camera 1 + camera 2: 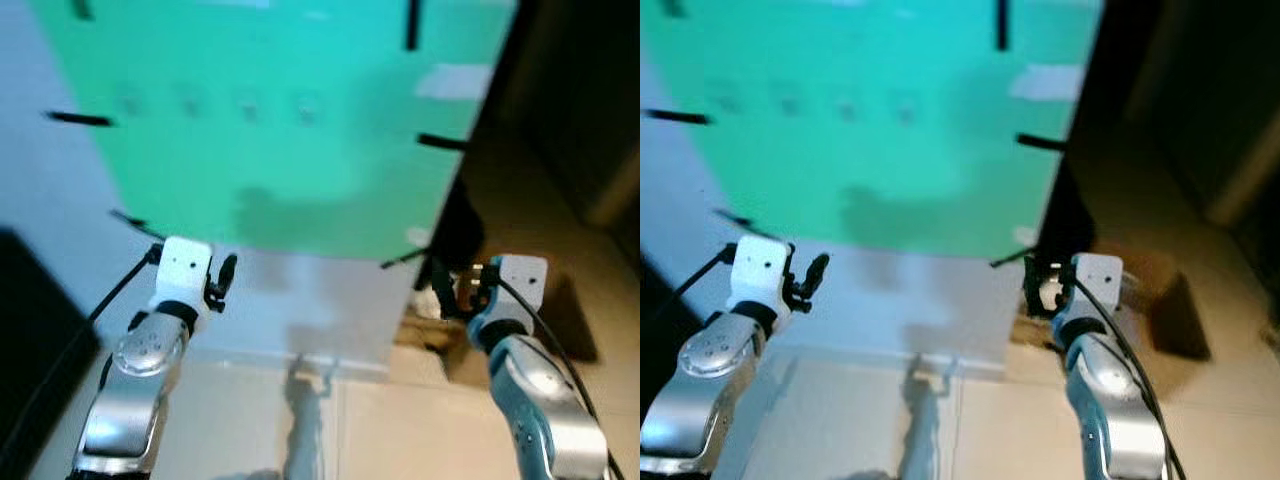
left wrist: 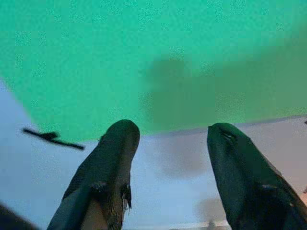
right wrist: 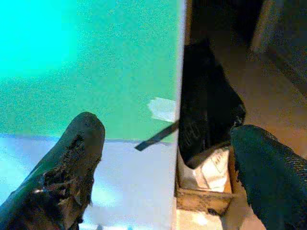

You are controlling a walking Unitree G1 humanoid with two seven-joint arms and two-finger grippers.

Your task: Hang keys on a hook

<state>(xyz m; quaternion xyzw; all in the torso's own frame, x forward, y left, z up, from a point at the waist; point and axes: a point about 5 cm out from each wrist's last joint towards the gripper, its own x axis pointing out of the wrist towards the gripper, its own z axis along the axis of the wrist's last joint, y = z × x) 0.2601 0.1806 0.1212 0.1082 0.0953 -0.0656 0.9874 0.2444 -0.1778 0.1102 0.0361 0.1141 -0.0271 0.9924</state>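
Both sets of fingers spread apart, holding nothing: left gripper (image 2: 170, 167), right gripper (image 3: 165, 163). Both are raised near the green board (image 1: 280, 120), below its row of blurry hooks (image 1: 248, 105). Can't spot the keys. Looks like pre-pickup; next step is finding them.

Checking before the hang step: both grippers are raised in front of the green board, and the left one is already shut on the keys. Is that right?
Not quite. Both grippers are raised before the green board, but the left gripper holds no keys: the left wrist view shows its two black fingers spread apart with nothing between them. The right gripper is open too.
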